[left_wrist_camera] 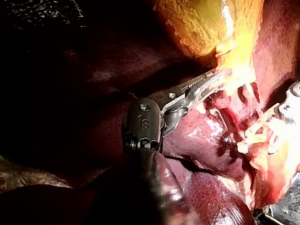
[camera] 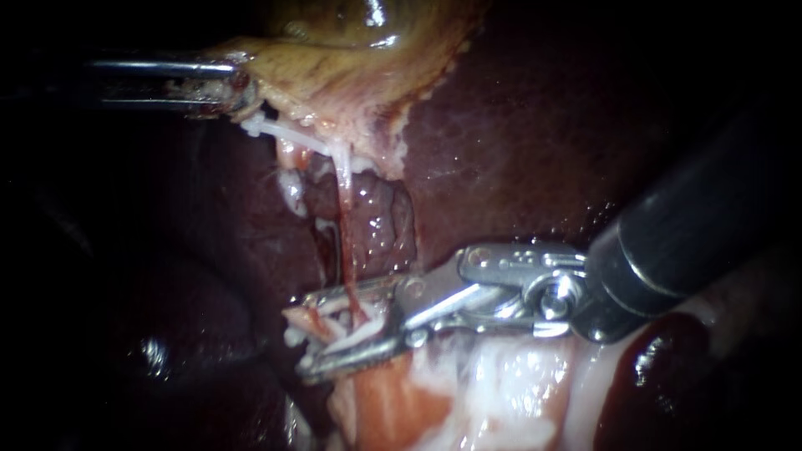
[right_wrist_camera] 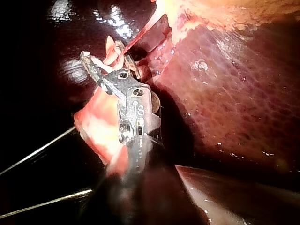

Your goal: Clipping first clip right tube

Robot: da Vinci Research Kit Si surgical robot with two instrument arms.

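Red and thin, the right tube (camera: 344, 225) drops mid-frame between the wide-open jaws of our right instrument (camera: 313, 334); upper left, our left instrument (camera: 238, 83) has its jaws clamped on the gallbladder (camera: 334, 58). Closing askew, we risk catching white strands or only part of the tube

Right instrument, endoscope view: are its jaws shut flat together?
No, a gap shows between the right instrument's jaws, and the tube passes through it.

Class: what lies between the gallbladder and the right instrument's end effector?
In the endoscope view, a thin reddish tube runs from the gallbladder across the liver to the end effector.
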